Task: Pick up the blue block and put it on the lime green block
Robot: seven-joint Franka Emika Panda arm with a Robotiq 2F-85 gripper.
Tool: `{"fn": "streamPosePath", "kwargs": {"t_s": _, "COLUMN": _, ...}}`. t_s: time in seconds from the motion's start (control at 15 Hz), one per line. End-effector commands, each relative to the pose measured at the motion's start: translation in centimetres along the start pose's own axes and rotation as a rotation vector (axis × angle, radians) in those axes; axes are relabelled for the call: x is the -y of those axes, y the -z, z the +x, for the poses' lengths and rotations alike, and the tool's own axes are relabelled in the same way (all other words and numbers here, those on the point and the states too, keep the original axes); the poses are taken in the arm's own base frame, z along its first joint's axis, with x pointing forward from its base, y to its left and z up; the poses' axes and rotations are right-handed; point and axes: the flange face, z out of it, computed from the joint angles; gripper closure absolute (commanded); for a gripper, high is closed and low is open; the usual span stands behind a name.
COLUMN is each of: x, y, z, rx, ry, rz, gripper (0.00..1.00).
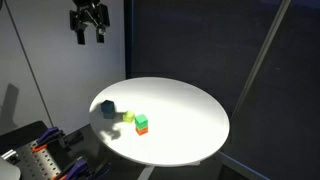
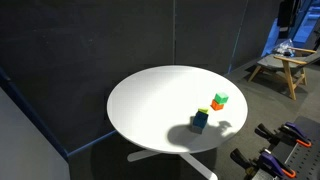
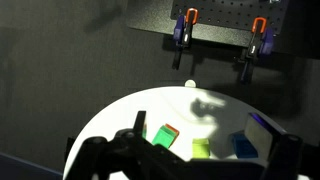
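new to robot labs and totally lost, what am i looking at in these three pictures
This is a single robot arm with a two-fingered pincer at its tip. Two pictures come from cameras standing in the room. The third comes from a camera on the wrist, looking down past the pincer's fingers.

Five small cubes are on the round white table: a blue block on a greyish one, a lime green block beside it, and a bright green cube that appears to sit on an orange cube.

The pincer hangs high above the table, open, holding nothing.
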Motion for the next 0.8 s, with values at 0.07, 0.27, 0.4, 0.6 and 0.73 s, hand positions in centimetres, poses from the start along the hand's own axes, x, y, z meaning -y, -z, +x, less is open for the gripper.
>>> {"fn": "streamPosePath", "kwargs": {"t_s": 0.07, "x": 0.0, "y": 0.1, "z": 0.0, "rx": 0.0, "ry": 0.0, "rz": 0.0, "gripper": 0.0}}
{"fn": "streamPosePath", "kwargs": {"t_s": 0.27, "x": 0.1, "y": 0.2, "z": 0.1, "rx": -0.004, "ry": 0.006, "rz": 0.008, "gripper": 0.0}}
{"fn": "streamPosePath", "kwargs": {"t_s": 0.4, "x": 0.4, "y": 0.4, "z": 0.4, "rx": -0.018, "ry": 0.018, "rz": 0.021, "gripper": 0.0}}
{"fn": "streamPosePath", "kwargs": {"t_s": 0.6, "x": 1.5, "y": 0.7, "z": 1.0, "rx": -0.049, "ry": 0.045, "rz": 0.035, "gripper": 0.0}}
{"fn": "streamPosePath", "kwargs": {"t_s": 0.73, "x": 2.4, "y": 0.9, "z": 1.6, "rx": -0.081, "ry": 0.072, "rz": 0.052, "gripper": 0.0}}
